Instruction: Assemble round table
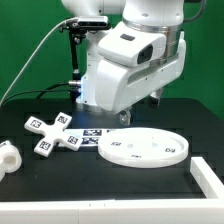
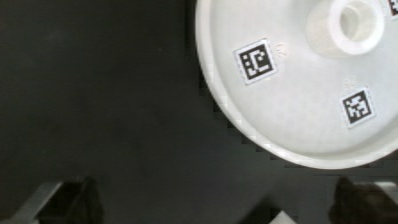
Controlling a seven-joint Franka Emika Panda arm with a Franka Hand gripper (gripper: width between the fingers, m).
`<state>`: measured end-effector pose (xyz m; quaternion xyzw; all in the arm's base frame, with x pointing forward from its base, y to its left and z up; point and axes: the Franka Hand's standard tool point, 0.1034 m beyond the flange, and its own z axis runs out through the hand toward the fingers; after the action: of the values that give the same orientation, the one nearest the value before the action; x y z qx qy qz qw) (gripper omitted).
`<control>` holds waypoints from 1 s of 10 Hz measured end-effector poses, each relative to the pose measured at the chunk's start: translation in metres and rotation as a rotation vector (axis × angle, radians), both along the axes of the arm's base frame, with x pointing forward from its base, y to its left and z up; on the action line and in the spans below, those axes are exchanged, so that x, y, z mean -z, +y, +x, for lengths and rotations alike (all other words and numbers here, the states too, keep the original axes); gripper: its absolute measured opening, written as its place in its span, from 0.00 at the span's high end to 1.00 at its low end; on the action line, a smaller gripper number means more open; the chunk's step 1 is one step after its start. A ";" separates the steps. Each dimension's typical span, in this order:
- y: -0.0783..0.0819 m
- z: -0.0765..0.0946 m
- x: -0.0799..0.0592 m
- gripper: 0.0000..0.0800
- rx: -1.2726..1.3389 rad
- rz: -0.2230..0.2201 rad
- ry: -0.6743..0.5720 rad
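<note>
The pincer (image 2: 214, 203) stands wide open and holds nothing. In the wrist view its two dark fingers (image 2: 59, 200) show at opposite corners of one edge of the picture, with only bare black table (image 2: 107, 110) between them.

In the exterior view the white arm (image 1: 130, 65) fills the middle of the picture, and the pincer hangs above the table, just behind the far rim of the disc (image 1: 143, 147) and clear of it. The disc is large, white and round, and lies flat on the table towards the exterior view's right. The wrist view shows part of it, with a raised round hub (image 2: 365, 25) and two black-and-white square tags (image 2: 260, 62) on its face; the fingers do not touch it.

The cross-shaped base (image 1: 52, 132), white with tags on its arms, lies flat on the table to the exterior view's left of the disc. The marker board (image 1: 92, 137) lies between them, partly hidden. The short white leg (image 1: 8, 157) lies at the exterior view's left edge, partly cut off, apart from the base. A green backdrop (image 1: 25, 40) stands behind the table.
</note>
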<state>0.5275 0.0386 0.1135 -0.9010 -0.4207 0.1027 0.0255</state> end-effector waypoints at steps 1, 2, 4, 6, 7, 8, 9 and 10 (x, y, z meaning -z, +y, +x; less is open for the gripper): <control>-0.005 -0.011 0.003 0.19 -0.024 0.008 -0.018; -0.011 -0.021 0.009 0.19 -0.024 0.012 -0.029; -0.014 -0.025 0.012 0.19 -0.019 0.013 -0.030; -0.011 -0.026 0.015 0.19 0.003 0.014 -0.037; -0.002 -0.034 0.023 0.19 0.049 0.021 -0.077; 0.006 -0.051 0.033 0.19 0.035 0.029 -0.116; 0.014 -0.068 0.044 0.19 0.028 0.033 -0.136; 0.015 -0.076 0.049 0.19 0.024 0.033 -0.127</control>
<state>0.4513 0.0533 0.0649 -0.9102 -0.4121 0.0378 0.0148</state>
